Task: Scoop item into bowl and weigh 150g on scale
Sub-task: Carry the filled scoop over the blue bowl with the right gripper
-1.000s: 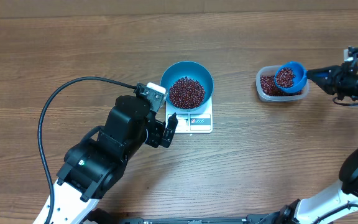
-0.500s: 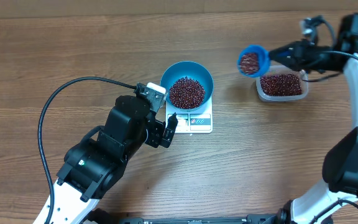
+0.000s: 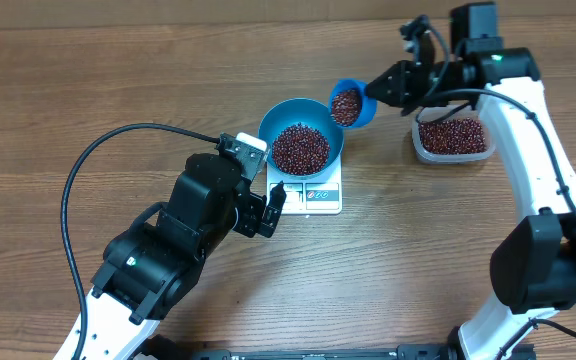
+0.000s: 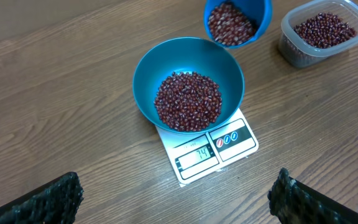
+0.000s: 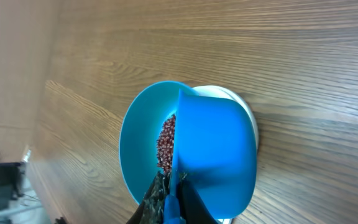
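Since the bowl (image 3: 271, 125), sitting on the scale (image 3: 320, 198) just ahead of the spread left hand (image 3: 272, 208), is looking short of target, the right hand (image 3: 380, 90) is pinching the handle of the scoop (image 3: 364, 110) and holding its beans (image 3: 345, 102) just ahead, over the rim.

Bowl (image 4: 166, 59) teal-blue inside and out. Beans (image 4: 188, 102) dark red-brown. Scale (image 4: 244, 144) white, with red and blue buttons (image 4: 227, 140). Scoop (image 3: 365, 112) a brighter blue; tub (image 4: 297, 56) clear plastic. Table (image 3: 118, 80) mid-brown with streaky wood grain. Left arm (image 3: 198, 215) and cable (image 3: 78, 180) black, right arm (image 3: 528, 130) white.
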`<action>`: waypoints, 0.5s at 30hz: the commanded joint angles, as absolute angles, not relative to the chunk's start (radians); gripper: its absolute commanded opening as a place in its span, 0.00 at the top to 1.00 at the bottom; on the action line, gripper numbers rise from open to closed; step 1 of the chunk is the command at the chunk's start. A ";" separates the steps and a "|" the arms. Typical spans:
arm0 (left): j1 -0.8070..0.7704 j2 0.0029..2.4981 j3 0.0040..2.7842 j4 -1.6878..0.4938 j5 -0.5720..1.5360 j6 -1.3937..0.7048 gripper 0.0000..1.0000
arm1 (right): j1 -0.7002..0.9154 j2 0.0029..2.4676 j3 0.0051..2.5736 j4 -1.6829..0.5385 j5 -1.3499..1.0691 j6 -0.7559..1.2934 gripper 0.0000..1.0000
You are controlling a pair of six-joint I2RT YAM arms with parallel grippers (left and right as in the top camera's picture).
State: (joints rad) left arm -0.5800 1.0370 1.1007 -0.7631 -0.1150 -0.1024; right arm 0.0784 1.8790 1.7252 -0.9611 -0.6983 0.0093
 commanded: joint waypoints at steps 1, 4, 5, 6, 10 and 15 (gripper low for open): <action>-0.575 1.034 1.105 -0.760 -0.107 -0.112 0.00 | 0.145 1.868 1.789 -0.951 -0.603 0.027 0.96; -0.575 1.034 1.105 -0.760 -0.106 -0.112 0.01 | 0.176 1.868 1.804 -0.952 -0.591 0.027 0.96; -0.575 1.034 1.105 -0.760 -0.106 -0.112 0.01 | 0.183 1.868 1.807 -0.953 -0.591 0.027 0.96; -0.575 1.034 1.105 -0.760 -0.107 -0.112 0.00 | 0.194 1.868 1.813 -0.957 -0.588 0.027 0.96; -0.575 1.034 1.105 -0.760 -0.106 -0.112 0.00 | 0.233 1.867 1.816 -0.959 -0.510 0.027 0.96; -0.575 1.034 1.105 -0.760 -0.106 -0.112 0.01 | 0.302 1.867 1.816 -0.959 -0.371 0.026 0.96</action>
State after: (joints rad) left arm -0.5800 1.0370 1.1007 -0.7631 -0.1150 -0.1024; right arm 0.2592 1.8790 1.7802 -0.9649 -0.4713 0.0250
